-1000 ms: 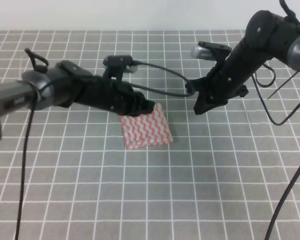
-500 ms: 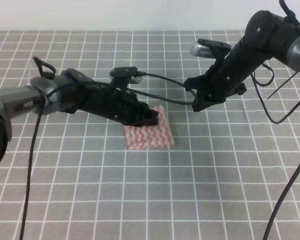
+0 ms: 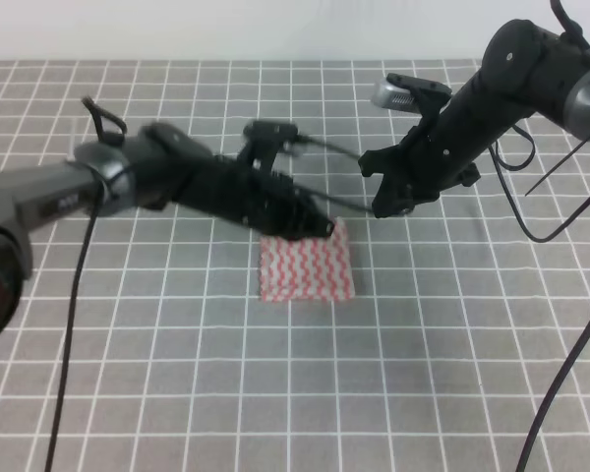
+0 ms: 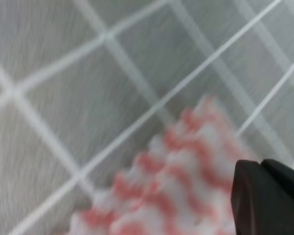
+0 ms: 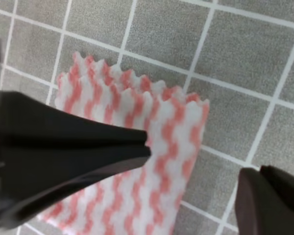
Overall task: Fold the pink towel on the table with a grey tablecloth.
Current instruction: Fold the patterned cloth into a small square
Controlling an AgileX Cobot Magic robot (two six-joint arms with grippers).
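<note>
Towel [image 3: 307, 267] folded, frame centre on bench [image 3: 177, 393] | left end effector [image 3: 320, 227] hides its top edge, grip unclear | right end effector [image 3: 385, 208] upper right, jaws apart, empty

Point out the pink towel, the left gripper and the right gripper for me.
pink towel [image 3: 307, 267]: exterior high view, middle of its striped face.
left gripper [image 3: 320, 227]: exterior high view, tip at the towel's far edge.
right gripper [image 3: 385, 208]: exterior high view, fingertips.
</note>
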